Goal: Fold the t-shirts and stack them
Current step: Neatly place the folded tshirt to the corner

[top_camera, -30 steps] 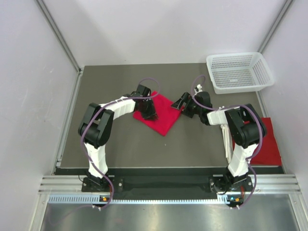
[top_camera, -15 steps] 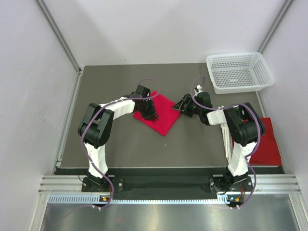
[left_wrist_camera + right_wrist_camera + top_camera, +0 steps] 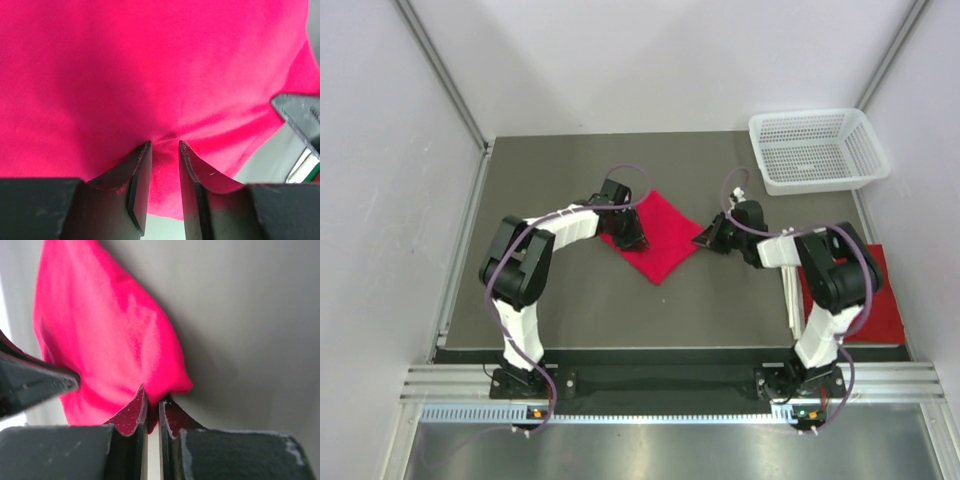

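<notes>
A folded red t-shirt [image 3: 665, 240] lies as a diamond on the dark table, mid-way between both arms. My left gripper [image 3: 626, 236] presses on its left part, the jaws narrowed with the cloth [image 3: 150, 60] lying loose beneath them [image 3: 164, 147]. My right gripper [image 3: 706, 238] is at the shirt's right corner, jaws shut on that corner [image 3: 152, 402] of the cloth [image 3: 100, 330]. A second red t-shirt [image 3: 880, 310] lies folded at the table's right edge, partly hidden by the right arm.
A white mesh basket [image 3: 817, 150] stands at the back right corner. Grey walls close in the table on the left, back and right. The right gripper's finger [image 3: 300, 117] shows at the right of the left wrist view.
My right gripper has closed from wide open onto the shirt's right corner and drawn it slightly right. The shirt now lies wider. The left gripper has stayed on the shirt.
</notes>
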`<state>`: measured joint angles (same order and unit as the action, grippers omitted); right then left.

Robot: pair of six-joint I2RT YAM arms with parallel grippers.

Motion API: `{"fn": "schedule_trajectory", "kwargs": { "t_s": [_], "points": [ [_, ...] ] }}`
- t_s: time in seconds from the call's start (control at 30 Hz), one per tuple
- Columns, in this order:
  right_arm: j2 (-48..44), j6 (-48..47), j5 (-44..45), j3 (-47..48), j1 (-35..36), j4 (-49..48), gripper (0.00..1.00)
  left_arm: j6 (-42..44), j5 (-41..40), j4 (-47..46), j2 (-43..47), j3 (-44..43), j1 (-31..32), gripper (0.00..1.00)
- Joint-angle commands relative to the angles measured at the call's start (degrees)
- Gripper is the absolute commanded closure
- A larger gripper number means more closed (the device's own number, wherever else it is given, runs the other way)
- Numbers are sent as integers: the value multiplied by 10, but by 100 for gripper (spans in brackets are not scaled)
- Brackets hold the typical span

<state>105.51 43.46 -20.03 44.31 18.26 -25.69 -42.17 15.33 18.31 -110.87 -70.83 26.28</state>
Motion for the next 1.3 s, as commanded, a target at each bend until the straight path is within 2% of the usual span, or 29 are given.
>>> {"fn": "schedule_trajectory", "kwargs": {
  "t_s": [0.0,0.17,0.3,0.37,0.53,0.67,1.0,1.27],
  "points": [
    [-98,-52,70,-43,-9,77,100,0,-25,52,25,30,-4,65],
    [-223,-56,150,-107,-3,129,100,13,10,72,97,17,-4,63],
    [-347,-56,221,-145,-1,225,100,25,-5,67,123,33,-4,62],
    [-392,-57,248,-151,0,275,100,22,11,29,121,62,-4,62],
    [-440,-46,268,-171,-1,334,100,-3,111,-124,104,141,-1,55],
    [-476,-36,285,-182,-1,375,100,-13,141,-235,87,173,-1,54],
    [-556,-43,409,-132,-2,520,100,-50,180,-313,63,198,18,53],
    [-602,-37,417,-133,-6,573,100,-68,192,-375,15,180,55,52]
  ]
}}
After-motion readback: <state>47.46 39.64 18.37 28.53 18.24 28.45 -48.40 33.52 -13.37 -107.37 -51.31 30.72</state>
